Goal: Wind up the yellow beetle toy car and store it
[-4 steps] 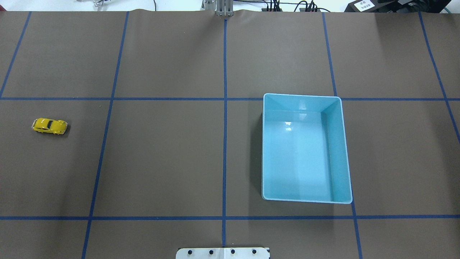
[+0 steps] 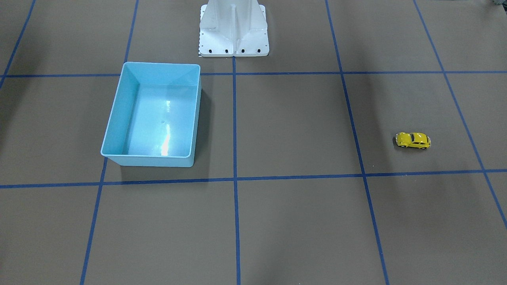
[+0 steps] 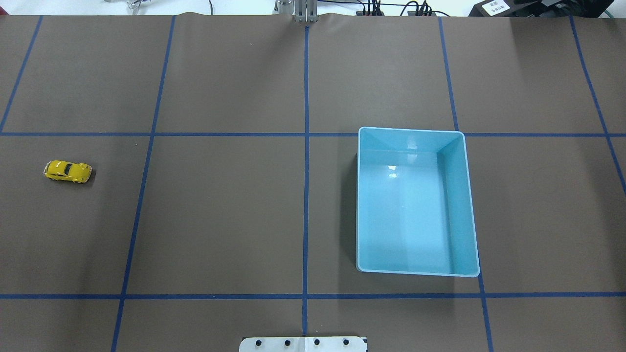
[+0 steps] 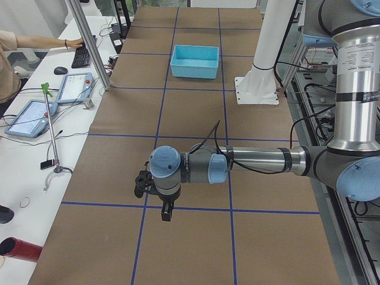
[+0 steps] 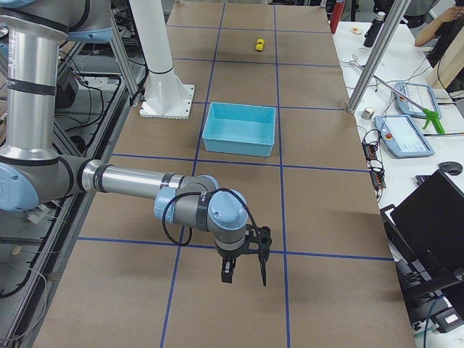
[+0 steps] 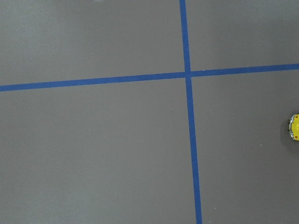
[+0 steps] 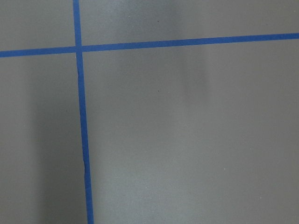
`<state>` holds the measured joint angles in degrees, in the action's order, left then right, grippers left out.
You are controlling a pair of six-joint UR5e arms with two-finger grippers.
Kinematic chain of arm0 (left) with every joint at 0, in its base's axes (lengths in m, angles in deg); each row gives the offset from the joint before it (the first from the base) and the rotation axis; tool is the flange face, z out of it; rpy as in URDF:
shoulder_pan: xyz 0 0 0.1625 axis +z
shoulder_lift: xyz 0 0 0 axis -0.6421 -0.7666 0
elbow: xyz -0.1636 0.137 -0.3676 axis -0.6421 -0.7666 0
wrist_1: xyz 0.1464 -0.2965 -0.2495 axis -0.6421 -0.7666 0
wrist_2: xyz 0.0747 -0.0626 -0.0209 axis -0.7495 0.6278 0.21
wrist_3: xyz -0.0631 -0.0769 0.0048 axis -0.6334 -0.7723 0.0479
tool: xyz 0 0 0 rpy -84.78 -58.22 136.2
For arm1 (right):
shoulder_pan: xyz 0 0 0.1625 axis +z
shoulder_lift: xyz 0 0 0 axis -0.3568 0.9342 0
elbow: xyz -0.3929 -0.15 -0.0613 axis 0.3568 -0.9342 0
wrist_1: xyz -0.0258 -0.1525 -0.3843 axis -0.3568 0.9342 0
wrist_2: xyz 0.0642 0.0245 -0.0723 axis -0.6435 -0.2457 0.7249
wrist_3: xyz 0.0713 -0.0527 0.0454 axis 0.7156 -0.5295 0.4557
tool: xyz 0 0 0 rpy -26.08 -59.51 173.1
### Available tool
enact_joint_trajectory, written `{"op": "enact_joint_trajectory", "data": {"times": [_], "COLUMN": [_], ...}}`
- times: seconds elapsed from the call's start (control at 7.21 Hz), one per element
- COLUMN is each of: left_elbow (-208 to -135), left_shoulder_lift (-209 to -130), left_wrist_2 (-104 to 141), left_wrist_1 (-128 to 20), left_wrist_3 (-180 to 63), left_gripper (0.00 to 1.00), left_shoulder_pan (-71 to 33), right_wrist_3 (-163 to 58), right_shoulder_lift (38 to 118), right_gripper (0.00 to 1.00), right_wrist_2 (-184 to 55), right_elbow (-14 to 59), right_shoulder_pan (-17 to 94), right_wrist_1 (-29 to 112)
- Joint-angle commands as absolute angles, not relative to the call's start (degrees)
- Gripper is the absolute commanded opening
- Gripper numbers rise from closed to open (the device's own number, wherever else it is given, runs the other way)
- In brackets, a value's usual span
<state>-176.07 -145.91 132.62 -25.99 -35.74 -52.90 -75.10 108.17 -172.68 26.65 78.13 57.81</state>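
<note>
Brown-paper tabletop [image 3: 220, 220] w/ blue tape grid: yellow beetle toy car [image 3: 68, 171] sits far on robot's left, well apart from light-blue bin [image 3: 463, 205]. L wrist cam clips it at frame edge. I see left gripper [image 4: 165, 209] & right gripper [image 5: 244, 272] in side views only; right one has fingers spread wide, but can't tell if left one's fingers are spread.

We see a glossy yellow car [image 3: 68, 171], a smooth, shiny plastic bin [image 3: 460, 210] catching glare, and a matt brown paper-like cover [image 3: 225, 215] crossed by blue tape [image 3: 305, 195]
</note>
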Motion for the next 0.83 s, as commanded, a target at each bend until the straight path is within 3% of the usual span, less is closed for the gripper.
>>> {"op": "enact_joint_trajectory", "data": {"times": [0.0, 0.14, 0.69], "left_elbow": [-179.04, -183.94, -188.46], "left_shoulder_lift": [-146.35, -146.87, -150.04], "left_wrist_2": [132.46, 132.37, 118.60], "left_wrist_1": [-26.33, -26.24, -34.15], "left_wrist_3": [-35.54, -36.07, -30.15], "left_gripper": [1.00, 1.00, 1.00], "left_shoulder_pan": [-47.19, -40.71, -17.51], "right_wrist_3": [-75.10, -75.19, -75.28], "right_shoulder_lift": [108.14, 108.14, 107.96], "right_gripper": [1.00, 1.00, 1.00], "right_wrist_2": [-172.64, -172.47, -172.29], "right_elbow": [26.44, 26.35, 25.39], "right_shoulder_pan": [78.06, 78.06, 77.98], "right_wrist_1": [57.81, 57.81, 57.81]}}
